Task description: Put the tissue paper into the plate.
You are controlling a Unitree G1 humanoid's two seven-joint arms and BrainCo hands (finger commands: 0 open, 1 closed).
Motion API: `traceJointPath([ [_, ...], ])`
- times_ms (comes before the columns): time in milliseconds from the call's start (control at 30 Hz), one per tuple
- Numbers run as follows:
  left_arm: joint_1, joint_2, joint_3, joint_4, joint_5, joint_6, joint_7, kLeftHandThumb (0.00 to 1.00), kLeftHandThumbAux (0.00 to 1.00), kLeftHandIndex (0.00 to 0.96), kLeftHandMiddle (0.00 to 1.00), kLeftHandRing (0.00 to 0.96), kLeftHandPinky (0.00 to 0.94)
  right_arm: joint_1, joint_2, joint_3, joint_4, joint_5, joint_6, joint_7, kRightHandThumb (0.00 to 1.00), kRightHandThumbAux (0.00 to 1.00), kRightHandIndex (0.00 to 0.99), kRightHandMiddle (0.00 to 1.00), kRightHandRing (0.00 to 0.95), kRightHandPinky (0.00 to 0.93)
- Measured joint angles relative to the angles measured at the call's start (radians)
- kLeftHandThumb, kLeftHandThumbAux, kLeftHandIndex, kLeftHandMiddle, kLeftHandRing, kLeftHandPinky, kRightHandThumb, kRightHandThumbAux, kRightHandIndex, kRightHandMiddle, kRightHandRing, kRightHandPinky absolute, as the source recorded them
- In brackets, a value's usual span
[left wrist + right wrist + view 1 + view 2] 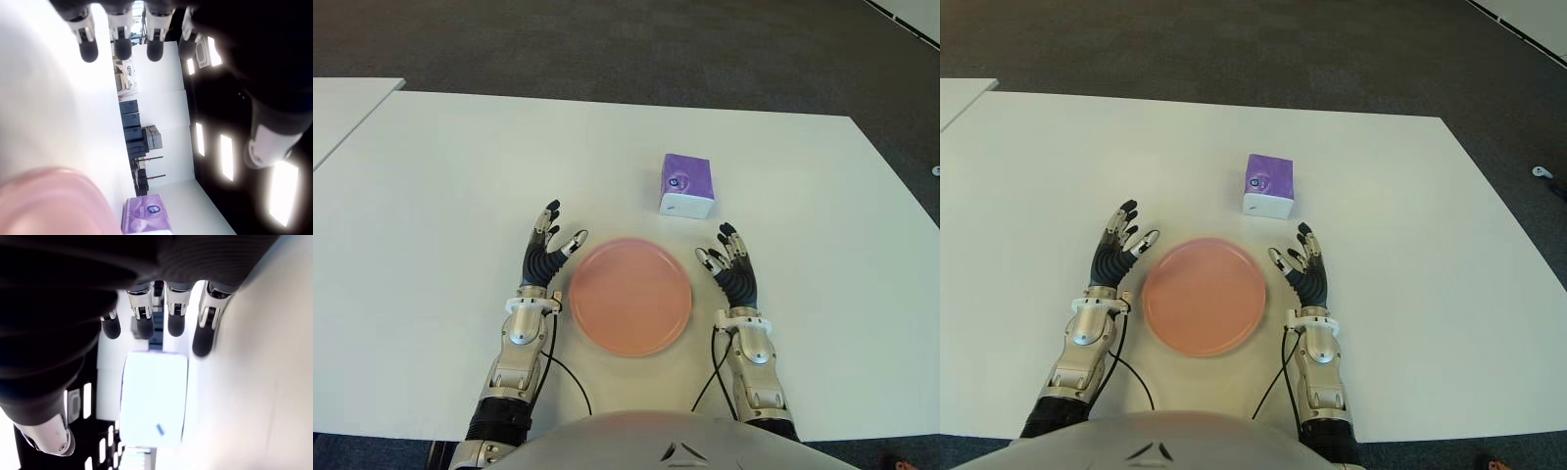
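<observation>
Purple tissue pack stands on the white table beyond the pink plate, apart from it. My right hand and left hand flank the plate, fingers spread, holding nothing. A shallow right-hand pinch could tip the soft pack or push it away.
</observation>
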Motion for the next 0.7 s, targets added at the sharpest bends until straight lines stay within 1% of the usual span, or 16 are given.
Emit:
traceJointPath([
  [67,-0.001,0.0,0.0,0.001,0.001,-0.001,0.0,0.0,0.577,0.0,0.0,0.0,0.0,0.016,-0.015,-0.025,-0.08,0.0,0.071,-0.002,0.085,0.693,0.0,0.0,0.0,0.0],
  [133,-0.002,0.0,0.001,0.005,0.003,-0.001,0.0,0.0,0.576,0.0,0.0,0.0,0.0,0.026,-0.03,-0.051,-0.161,-0.001,0.119,-0.01,0.097,0.69,0.0,0.0,0.0,0.0],
  [200,-0.005,0.0,0.002,0.011,0.004,-0.005,0.0,0.0,0.573,0.0,0.0,0.0,0.0,0.026,-0.042,-0.078,-0.237,-0.009,0.145,-0.026,0.11,0.684,0.0,0.0,0.0,0.0],
  [267,-0.011,0.0,0.001,0.02,0.006,-0.007,0.0,0.0,0.571,0.0,0.0,0.0,0.0,0.013,-0.053,-0.105,-0.299,-0.026,0.142,-0.05,0.121,0.675,0.0,0.0,0.0,0.0],
  [367,-0.02,0.0,0.0,0.027,0.006,-0.01,0.0,0.0,0.569,0.0,0.0,0.0,0.0,-0.041,-0.075,-0.138,-0.327,-0.077,0.1,-0.105,0.133,0.659,0.0,0.0,0.0,0.0],
  [467,-0.024,-0.001,-0.003,0.031,0.006,-0.015,0.0,0.0,0.571,0.0,0.0,0.0,0.0,-0.102,-0.099,-0.153,-0.336,-0.121,0.073,-0.144,0.147,0.639,0.0,0.0,0.0,0.0],
  [600,-0.025,0.0,-0.003,0.039,0.006,-0.017,0.0,0.0,0.572,0.0,0.0,0.0,0.0,-0.185,-0.134,-0.159,-0.359,-0.18,0.095,-0.162,0.157,0.623,0.0,0.0,0.0,0.0],
  [667,-0.026,0.0,-0.003,0.045,0.006,-0.021,0.0,0.0,0.572,0.0,0.0,0.0,0.0,-0.226,-0.149,-0.159,-0.366,-0.2,0.121,-0.162,0.164,0.619,0.0,0.0,0.0,0.0],
  [700,-0.026,0.001,-0.002,0.053,0.006,-0.028,0.0,0.0,0.572,0.0,0.0,0.0,0.0,-0.259,-0.164,-0.158,-0.361,-0.221,0.142,-0.161,0.167,0.617,0.0,0.0,0.0,0.0],
])
